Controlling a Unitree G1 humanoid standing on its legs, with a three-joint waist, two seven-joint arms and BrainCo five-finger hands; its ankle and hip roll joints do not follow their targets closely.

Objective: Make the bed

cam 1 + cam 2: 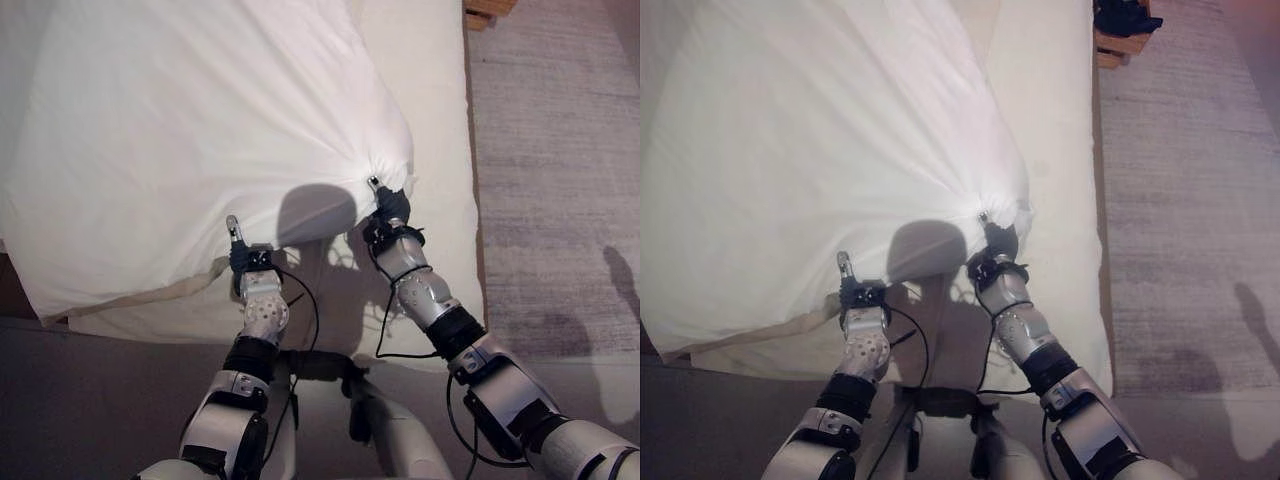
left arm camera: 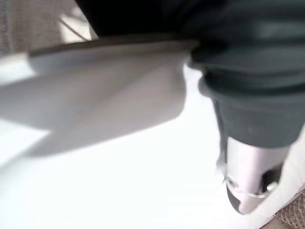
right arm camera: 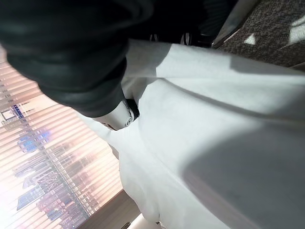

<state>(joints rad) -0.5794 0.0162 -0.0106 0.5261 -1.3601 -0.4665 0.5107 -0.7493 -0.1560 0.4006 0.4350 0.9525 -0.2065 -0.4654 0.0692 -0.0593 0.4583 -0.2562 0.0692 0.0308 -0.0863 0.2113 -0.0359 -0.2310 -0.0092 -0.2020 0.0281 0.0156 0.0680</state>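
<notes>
A white duvet lies rumpled over the bed's left and middle, its near edge running slantwise. My right hand sits at the duvet's near right corner, shut on the cloth, and creases fan out from it. The same corner shows as white folds past the dark wrist cover in the right wrist view. My left hand rests at the duvet's near edge, left of the right hand; white cloth lies under it. The bare mattress sheet shows along the bed's right side and near edge.
A grey carpet runs along the bed's right side. A wooden stand with a dark thing on it stands at the far right corner. Dark floor lies by the near left. Slatted window blinds show in the right wrist view.
</notes>
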